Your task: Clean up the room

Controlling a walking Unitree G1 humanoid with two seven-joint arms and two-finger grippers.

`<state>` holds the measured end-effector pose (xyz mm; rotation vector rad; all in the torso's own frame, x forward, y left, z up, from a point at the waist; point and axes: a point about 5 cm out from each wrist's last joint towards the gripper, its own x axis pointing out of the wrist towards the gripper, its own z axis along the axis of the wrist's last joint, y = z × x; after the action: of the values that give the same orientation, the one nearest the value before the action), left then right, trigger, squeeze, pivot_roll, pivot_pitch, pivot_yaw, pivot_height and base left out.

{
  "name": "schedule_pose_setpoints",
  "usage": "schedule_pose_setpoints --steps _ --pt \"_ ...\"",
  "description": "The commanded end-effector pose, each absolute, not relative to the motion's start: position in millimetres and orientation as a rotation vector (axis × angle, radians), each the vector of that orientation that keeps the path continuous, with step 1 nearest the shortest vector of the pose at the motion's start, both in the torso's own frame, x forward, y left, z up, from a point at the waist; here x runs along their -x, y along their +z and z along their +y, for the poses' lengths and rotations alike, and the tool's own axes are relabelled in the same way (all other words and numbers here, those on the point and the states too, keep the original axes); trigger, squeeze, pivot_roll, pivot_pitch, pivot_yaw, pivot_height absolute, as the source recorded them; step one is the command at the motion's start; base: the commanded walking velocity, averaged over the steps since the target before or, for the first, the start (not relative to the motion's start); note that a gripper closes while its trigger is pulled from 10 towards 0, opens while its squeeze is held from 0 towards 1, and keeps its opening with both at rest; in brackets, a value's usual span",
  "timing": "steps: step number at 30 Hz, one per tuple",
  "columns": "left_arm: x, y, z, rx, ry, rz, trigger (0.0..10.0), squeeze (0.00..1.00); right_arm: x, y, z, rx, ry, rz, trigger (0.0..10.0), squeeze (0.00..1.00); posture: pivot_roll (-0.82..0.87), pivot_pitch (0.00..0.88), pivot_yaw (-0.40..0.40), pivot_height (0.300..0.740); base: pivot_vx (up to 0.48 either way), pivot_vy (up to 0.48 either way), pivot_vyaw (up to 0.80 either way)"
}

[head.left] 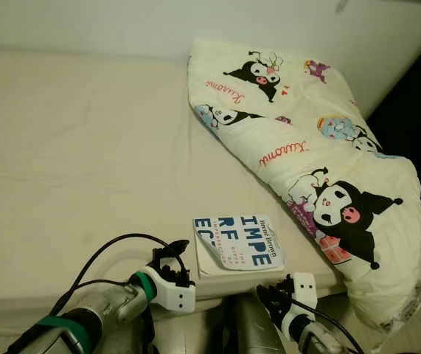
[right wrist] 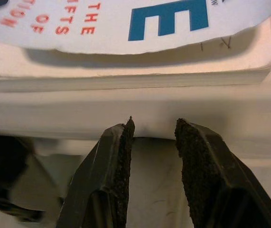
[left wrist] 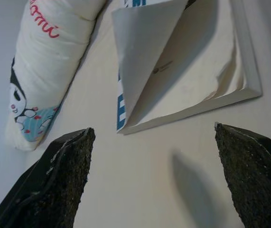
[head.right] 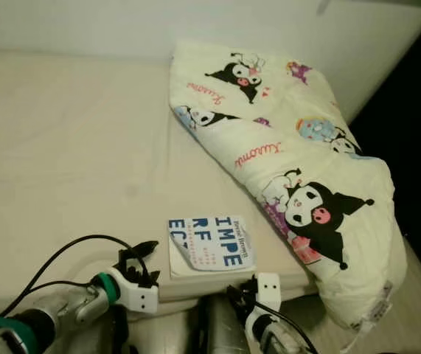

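Observation:
A paperback book (head.left: 239, 247) with blue letters lies on the cream bed (head.left: 85, 147) close to its front edge, its cover curled upward (left wrist: 144, 57). My left gripper (head.left: 172, 258) hovers over the mattress just left of the book, open, fingers (left wrist: 64, 180) spread wide and pointing at the book's edge. My right gripper (head.left: 269, 295) sits lower, in front of the mattress edge under the book (right wrist: 126, 76), with its fingers (right wrist: 118, 161) a small gap apart and nothing between them.
A folded quilt (head.left: 306, 162) printed with cartoon characters runs along the bed's right side and hangs over the front corner. A white wall (head.left: 85, 22) stands behind the bed. A dark gap (head.left: 416, 110) lies to the right of the bed.

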<state>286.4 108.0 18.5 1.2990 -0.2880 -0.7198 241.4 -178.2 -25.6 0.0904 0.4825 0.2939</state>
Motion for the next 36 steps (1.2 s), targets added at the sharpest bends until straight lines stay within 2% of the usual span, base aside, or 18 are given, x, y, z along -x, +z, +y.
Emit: schedule_pose_setpoints --steps 1,4,5,6,9,10,12,15,17,18,19,21,22,27,28,29,30,36 --pt "-280.8 13.5 110.5 -1.278 -0.731 -0.268 10.0 0.00 -241.0 -22.3 -178.5 0.028 0.340 0.448 10.0 0.00 -0.13 0.188 -0.059 0.616 0.000 0.000 0.00" --pt "-279.7 12.8 113.4 -1.257 -0.708 -0.256 10.0 0.00 -246.6 -14.7 -179.3 0.104 0.341 0.395 10.0 0.00 -0.10 0.193 -0.056 0.616 0.000 0.000 0.00" --pt "-277.9 11.5 116.2 -1.235 -0.685 -0.242 10.0 0.00 -252.5 -4.3 -181.6 0.240 0.341 0.318 10.0 0.00 -0.09 0.192 -0.056 0.616 0.000 0.000 0.00" --pt "-277.9 11.5 116.2 -1.235 -0.685 -0.242 10.0 0.00 -252.5 -4.3 -181.6 0.240 0.341 0.318 10.0 0.00 -0.09 0.192 -0.056 0.616 0.000 0.000 0.00" --pt "-269.7 5.7 123.8 -1.183 -0.643 -0.208 10.0 0.00 -254.9 17.9 -173.8 0.621 0.487 0.110 10.0 0.00 -0.08 0.190 -0.053 0.616 0.000 0.000 0.00" --pt "-269.7 5.7 123.8 -1.183 -0.643 -0.208 10.0 0.00 -254.9 17.9 -173.8 0.621 0.487 0.110 10.0 0.00 -0.08 0.190 -0.053 0.616 0.000 0.000 0.00" --pt "-262.8 0.3 129.3 -1.168 -0.634 -0.183 10.0 0.00 -251.6 23.0 -167.0 0.838 0.605 0.024 10.0 0.00 -0.08 0.186 -0.053 0.616 0.000 0.000 0.00" --pt "-260.9 -1.3 131.0 -1.165 -0.631 -0.174 10.0 0.00 -250.2 23.4 -165.1 0.896 0.640 0.002 10.0 0.00 -0.08 0.186 -0.053 0.616 0.000 0.000 0.00" --pt "-258.8 -3.4 141.8 -1.149 -0.581 -0.136 10.0 0.00 -246.0 13.0 -160.6 1.129 0.750 -0.024 10.0 0.00 -0.07 0.183 -0.059 0.616 0.000 0.000 0.00" --pt "-258.8 -3.4 141.8 -1.149 -0.581 -0.136 10.0 0.00 -246.0 13.0 -160.6 1.129 0.750 -0.024 10.0 0.00 -0.07 0.183 -0.059 0.616 0.000 0.000 0.00" --pt "-259.9 -2.7 149.5 -1.139 -0.538 -0.113 10.0 0.00 -245.3 4.8 -158.2 1.218 0.793 -0.018 10.0 0.60 -0.06 0.184 -0.059 0.616 0.000 0.000 0.00" --pt "-260.8 -2.1 154.6 -1.132 -0.508 -0.098 10.0 0.00 -245.0 -0.2 -157.3 1.275 0.819 -0.016 10.0 0.60 -0.06 0.184 -0.059 0.616 0.000 0.000 0.00" --pt "-262.2 -0.7 160.0 -1.124 -0.475 -0.084 10.0 0.00 -246.9 -5.1 -155.7 1.311 0.825 0.005 10.0 1.00 -0.06 0.184 -0.059 0.616 0.000 0.000 0.00" --pt "-265.2 2.7 172.1 -1.102 -0.409 -0.052 10.0 0.00 -254.4 -10.6 -149.3 1.409 0.808 0.003 10.0 1.00 -0.02 0.183 -0.049 0.616 0.000 0.000 0.00" --pt "-267.0 5.2 181.4 -1.093 -0.366 -0.031 10.0 0.00 -262.5 -9.7 -144.7 1.468 0.752 -0.015 10.0 0.34 -0.01 0.184 -0.044 0.616 0.000 0.000 0.00" --pt "-267.0 5.2 181.4 -1.093 -0.366 -0.031 10.0 0.00 -262.5 -9.7 -144.7 1.468 0.752 -0.015 10.0 0.34 -0.01 0.184 -0.044 0.616 0.000 0.000 0.00" --pt "-267.5 5.9 183.9 -1.091 -0.355 -0.026 10.0 0.00 -264.7 -9.0 -143.6 1.479 0.734 -0.020 10.0 0.00 -0.01 0.184 -0.044 0.616 0.000 0.000 0.00" --pt "-268.6 7.7 188.7 -1.085 -0.328 -0.018 10.0 0.00 -271.6 -6.6 -145.7 1.478 0.656 -0.007 10.0 0.00 0.01 0.186 -0.042 0.616 0.000 0.000 0.00"
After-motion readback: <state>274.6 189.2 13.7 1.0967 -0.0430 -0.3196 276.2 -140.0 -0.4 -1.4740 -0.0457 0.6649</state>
